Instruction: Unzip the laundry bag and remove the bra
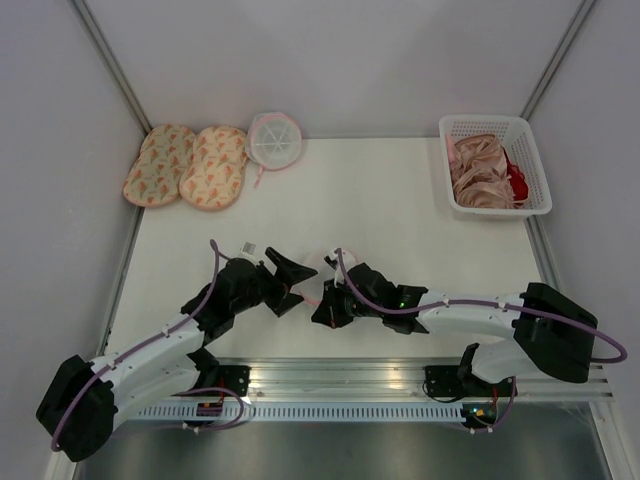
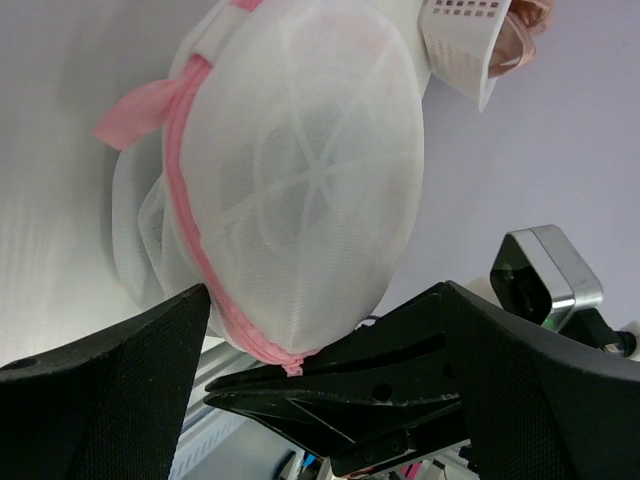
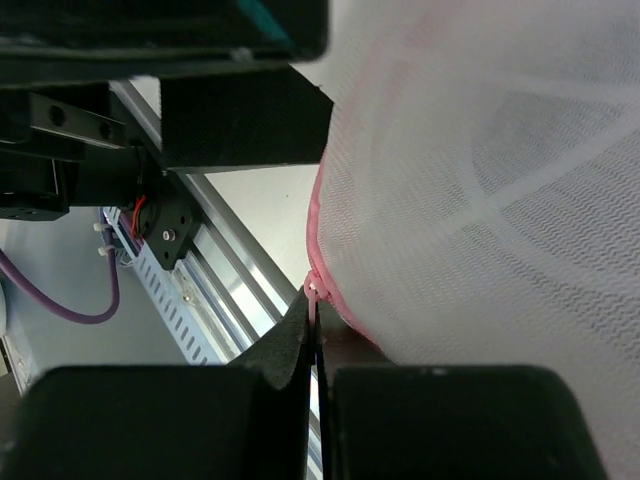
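White matte table (image 1: 380, 220), smooth, grey walls round it; two black-and-white jointed arms, left arm (image 1: 150, 350) and right arm (image 1: 480, 310), each with a purple cable, both bent inward from the near edge so their claws meet at the near middle of the table. Far right corner: white plastic basket (image 1: 490, 122), rectangular, perforated walls, holding glossy beige-pink satin garments (image 1: 478, 170) with a red one (image 1: 517, 182) at their right side. Far left: two oval padded floral pads (image 1: 160, 163), peach print, side by side and touching; just right of them a round ribbed pouch (image 1: 273, 140) with bold white spokes. Task bag (image 2: 300, 170) sits between the two claws: round, domed, fine see-through white mesh, faint ribs under the mesh, pink zip edging (image 2: 190, 200) running round the rim, loose pink tab (image 2: 135, 110) sticking out at one end. Bra can't be made out through the mesh. Left claw (image 2: 325, 290) spread wide, black wedge fingers (image 2: 100, 390) either side of the bag's rim, gripping nothing. Right claw (image 3: 313, 320) points at the left one, fingers clenched flat together, tips pinching the zip edging at the bag's rim
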### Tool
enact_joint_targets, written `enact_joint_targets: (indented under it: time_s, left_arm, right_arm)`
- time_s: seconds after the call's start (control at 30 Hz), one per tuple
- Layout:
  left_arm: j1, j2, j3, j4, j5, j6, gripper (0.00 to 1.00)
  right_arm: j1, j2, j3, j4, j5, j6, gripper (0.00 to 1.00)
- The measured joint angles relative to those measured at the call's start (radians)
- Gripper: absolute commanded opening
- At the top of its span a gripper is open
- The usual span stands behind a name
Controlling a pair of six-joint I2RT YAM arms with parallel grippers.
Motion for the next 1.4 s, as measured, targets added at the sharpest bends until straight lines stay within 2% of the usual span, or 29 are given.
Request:
enact_joint_targets:
  time_s: [0.1,0.4,0.43,0.5,0.53,0.57,0.6,0.87,1.03,1.2,1.4]
  left_arm:
    - [0.0,0.025,0.0,0.018,0.019,0.0,0.94]
    - [0.0,0.034,0.0,0.099,0.027,0.0,0.58]
    - [0.0,0.043,0.0,0.113,0.028,0.0,0.46]
    - [0.0,0.064,0.0,0.138,0.032,-0.002,0.3]
    - [0.0,0.077,0.0,0.153,0.034,-0.002,0.13]
    - [0.0,0.09,0.0,0.164,0.036,-0.006,0.06]
    - [0.0,0.101,0.0,0.173,0.039,-0.002,0.02]
    - [0.03,0.117,0.001,0.164,0.057,0.032,0.02]
    - [0.15,0.126,0.048,0.103,0.116,0.151,0.02]
    - [0.25,0.277,0.213,0.03,0.29,0.342,0.02]
    - [0.262,0.499,0.416,-0.058,0.52,0.595,0.02]
  right_arm:
    - [0.0,-0.016,0.0,0.001,0.002,0.0,0.0]
    - [0.0,-0.027,0.0,0.001,0.003,-0.001,0.0]
    - [0.0,-0.028,0.0,0.001,0.003,-0.002,0.01]
    - [0.0,-0.028,0.0,0.0,0.003,-0.002,0.0]
    - [0.0,-0.028,0.0,0.0,0.003,-0.002,0.01]
    - [0.0,-0.03,0.0,0.0,0.004,-0.003,0.01]
    - [0.0,-0.032,0.0,-0.001,0.006,-0.005,0.01]
    - [0.0,-0.055,0.007,-0.048,0.019,-0.039,0.0]
    - [0.0,-0.053,0.042,-0.127,0.02,-0.079,0.0]
    - [-0.006,-0.011,0.065,-0.222,0.045,-0.108,0.01]
    - [-0.035,0.04,0.114,-0.416,0.195,-0.134,0.0]
